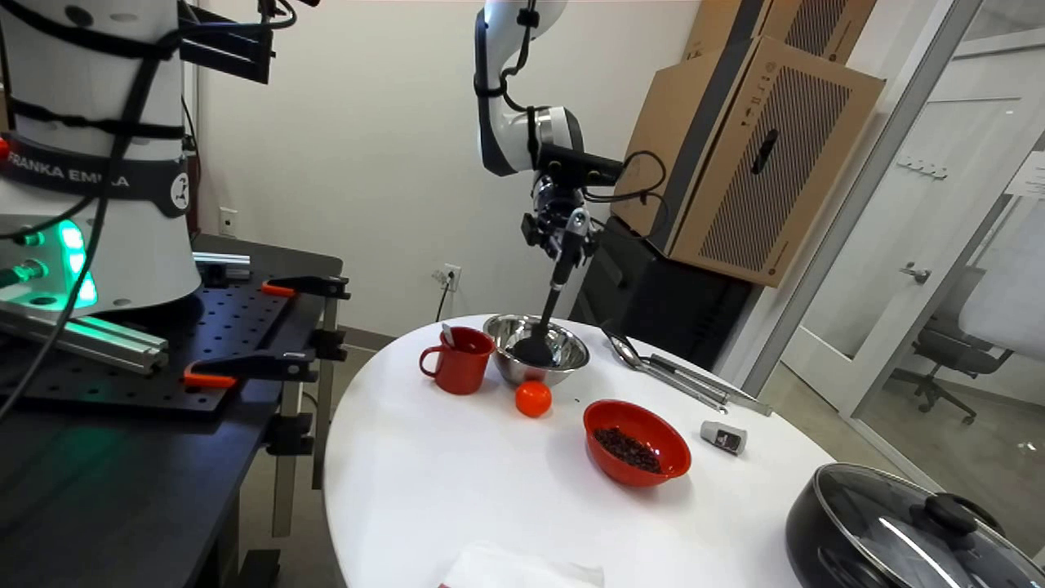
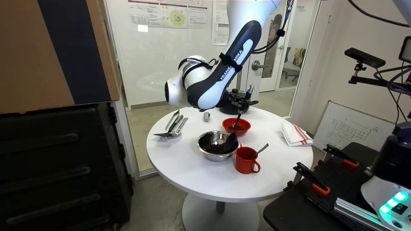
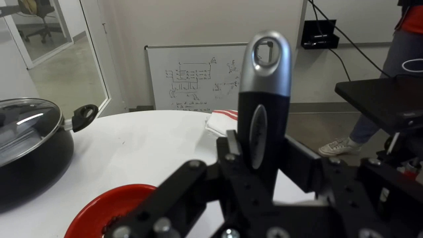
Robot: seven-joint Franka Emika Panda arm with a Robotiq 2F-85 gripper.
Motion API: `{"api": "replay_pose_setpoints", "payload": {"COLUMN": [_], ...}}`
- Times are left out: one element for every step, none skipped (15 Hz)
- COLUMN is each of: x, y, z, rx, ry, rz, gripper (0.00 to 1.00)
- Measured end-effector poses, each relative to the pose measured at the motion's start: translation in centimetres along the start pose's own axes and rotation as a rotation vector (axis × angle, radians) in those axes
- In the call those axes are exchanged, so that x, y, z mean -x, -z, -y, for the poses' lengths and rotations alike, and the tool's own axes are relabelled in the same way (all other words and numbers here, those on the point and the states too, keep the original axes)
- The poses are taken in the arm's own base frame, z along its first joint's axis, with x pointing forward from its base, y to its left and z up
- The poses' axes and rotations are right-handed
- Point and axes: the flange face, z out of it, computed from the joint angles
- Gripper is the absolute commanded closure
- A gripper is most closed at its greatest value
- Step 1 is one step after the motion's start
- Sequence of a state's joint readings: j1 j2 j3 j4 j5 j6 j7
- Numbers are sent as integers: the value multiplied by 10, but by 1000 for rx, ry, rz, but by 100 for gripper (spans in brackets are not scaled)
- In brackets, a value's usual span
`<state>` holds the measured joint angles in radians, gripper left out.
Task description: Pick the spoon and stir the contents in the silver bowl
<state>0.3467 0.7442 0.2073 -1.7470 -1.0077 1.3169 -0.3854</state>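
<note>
On a white table [image 1: 441, 465], the black spoon [image 1: 550, 305] leans scoop-down in the silver bowl [image 1: 513, 371], gripped high by the hand [image 3: 264, 150] (presumably to stay clear while stirring). Just left, in an exterior view, stands a red mug [image 1: 463, 365].

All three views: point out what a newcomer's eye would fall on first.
Most likely the white robot arm stretched over the round white table, its jaws closed on the black spoon, which dips into the silver bowl. Next come the bright reds: the mug beside that bowl, and the red bowl of small dark pieces apart from it. In the wrist view, the spoon's silver-tipped handle stands large near the middle.
</note>
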Motion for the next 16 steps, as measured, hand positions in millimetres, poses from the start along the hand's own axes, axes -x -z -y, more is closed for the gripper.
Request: {"api": "replay_pose_setpoints", "payload": {"x": [0,-2,-4,-7,-11,-14,-19,-23,-26,-29,-31,-32,-33,-34,-36,-37], "y": [0,0,1,2,3,5,7,8,9,10,11,13,14,17,20,24], "z": [-1,-1,-1,0,1,3,4,5,6,6,6,6,7,8,10,11], "rx": [5,10,17,23,29,34,37,42,47,52,56,58,61,65,70,76], "ry": [-7,-13,-19,-27,-37,-46,-56,-68,-80,-92,-102,-106,-104,-98,-81,-62], "rz": [3,5,6,7,6,5,5,5,6,6,6,4,0,-7,-21,-34], "gripper": [92,92,92,92,92,92,92,92,92,92,92,92,92,92,92,92]}}
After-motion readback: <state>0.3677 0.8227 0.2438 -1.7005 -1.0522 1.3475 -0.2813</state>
